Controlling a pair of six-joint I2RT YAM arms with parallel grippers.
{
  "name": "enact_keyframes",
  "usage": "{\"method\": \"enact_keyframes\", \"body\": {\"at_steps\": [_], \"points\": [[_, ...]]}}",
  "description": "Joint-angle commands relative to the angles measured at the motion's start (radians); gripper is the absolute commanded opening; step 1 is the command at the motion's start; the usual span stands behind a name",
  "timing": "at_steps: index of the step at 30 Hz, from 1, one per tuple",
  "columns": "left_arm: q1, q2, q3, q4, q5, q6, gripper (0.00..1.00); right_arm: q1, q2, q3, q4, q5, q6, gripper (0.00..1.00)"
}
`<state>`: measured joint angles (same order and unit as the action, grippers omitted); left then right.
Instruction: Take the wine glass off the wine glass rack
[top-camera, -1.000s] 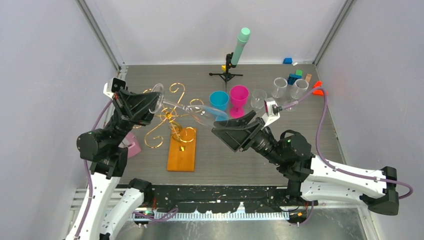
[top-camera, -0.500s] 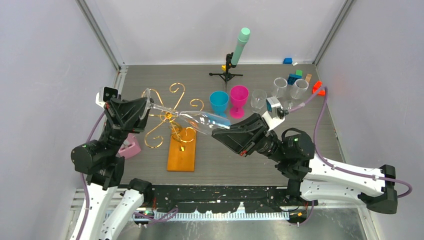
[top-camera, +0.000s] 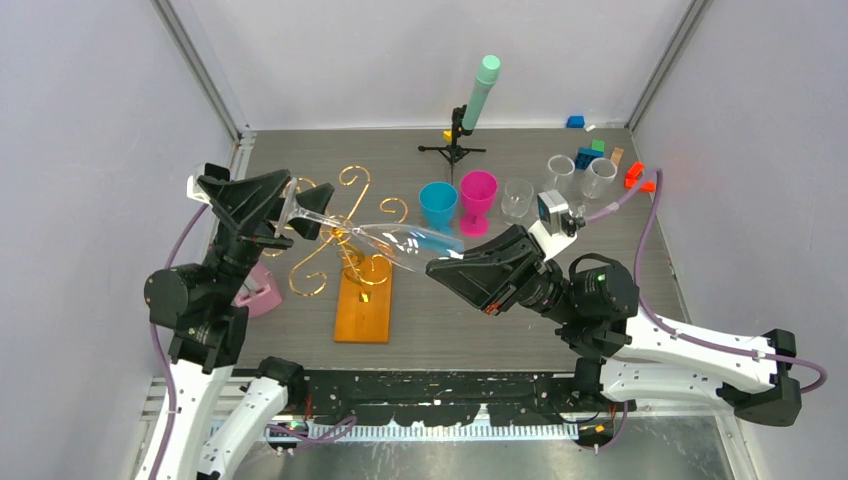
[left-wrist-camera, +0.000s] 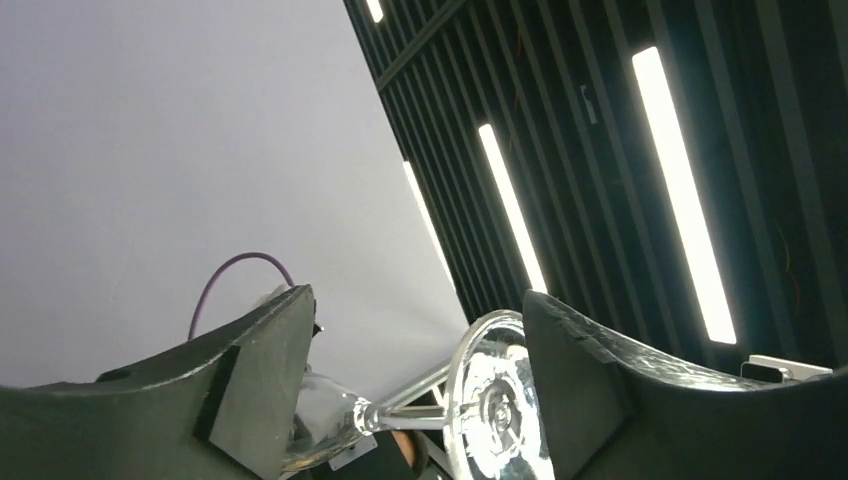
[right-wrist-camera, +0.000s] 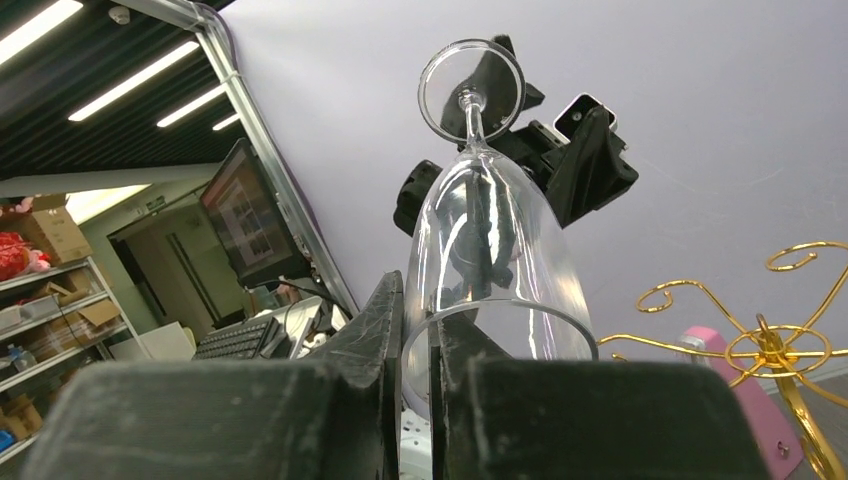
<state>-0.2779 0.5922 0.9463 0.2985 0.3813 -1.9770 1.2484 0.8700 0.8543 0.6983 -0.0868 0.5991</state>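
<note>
Wine glass: a clear stemmed wine glass is held on its side in the air, its bowl towards the right arm and its round foot towards the left arm.
Position over rack: the stem is stretched across the top of the gold wire wine glass rack. From above, contact with a curl cannot be told. In the right wrist view the gold spirals are seen low and off to one side, apart from the bowl.
Rack: it is stood upright on its flat orange rectangular base, on the dark wood-grain table.
Right gripper: the right gripper is pinched onto the bowl's rim, and the glass wall is caught between the two black fingers, one inside and one outside.
Left gripper: the left gripper is spread wide, and the foot of the glass is framed between its fingers. A gap is seen on the left side; on the right side, contact cannot be told.
To the right of the rack: a blue plastic cup and a magenta plastic goblet are set side by side, with a clear glass just beside them.
Far edge: a black tripod with a mint-green cylinder is seen at the back.
</note>
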Motion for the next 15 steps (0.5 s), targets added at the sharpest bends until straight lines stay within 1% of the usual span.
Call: {"method": "enact_keyframes", "body": {"at_steps": [1,3,6,8,11,15], "points": [[0.007,0.012,0.065,-0.024,0.038,0.118,0.83,0.006,-0.033,0.051,0.011,0.042,-0.021,0.00],[0.006,0.005,0.066,-0.048,0.034,0.152,0.91,0.006,-0.044,0.055,-0.014,0.072,-0.027,0.00],[0.006,-0.019,0.071,-0.101,0.019,0.221,0.97,0.007,-0.065,0.063,-0.069,0.162,-0.046,0.00],[0.006,-0.028,0.081,-0.142,0.013,0.275,0.99,0.007,-0.078,0.075,-0.124,0.215,-0.066,0.00],[0.007,-0.034,0.102,-0.197,0.024,0.357,1.00,0.006,-0.094,0.102,-0.249,0.294,-0.098,0.00],[0.007,-0.024,0.135,-0.278,0.050,0.486,1.00,0.006,-0.104,0.159,-0.428,0.467,-0.119,0.00]]}}
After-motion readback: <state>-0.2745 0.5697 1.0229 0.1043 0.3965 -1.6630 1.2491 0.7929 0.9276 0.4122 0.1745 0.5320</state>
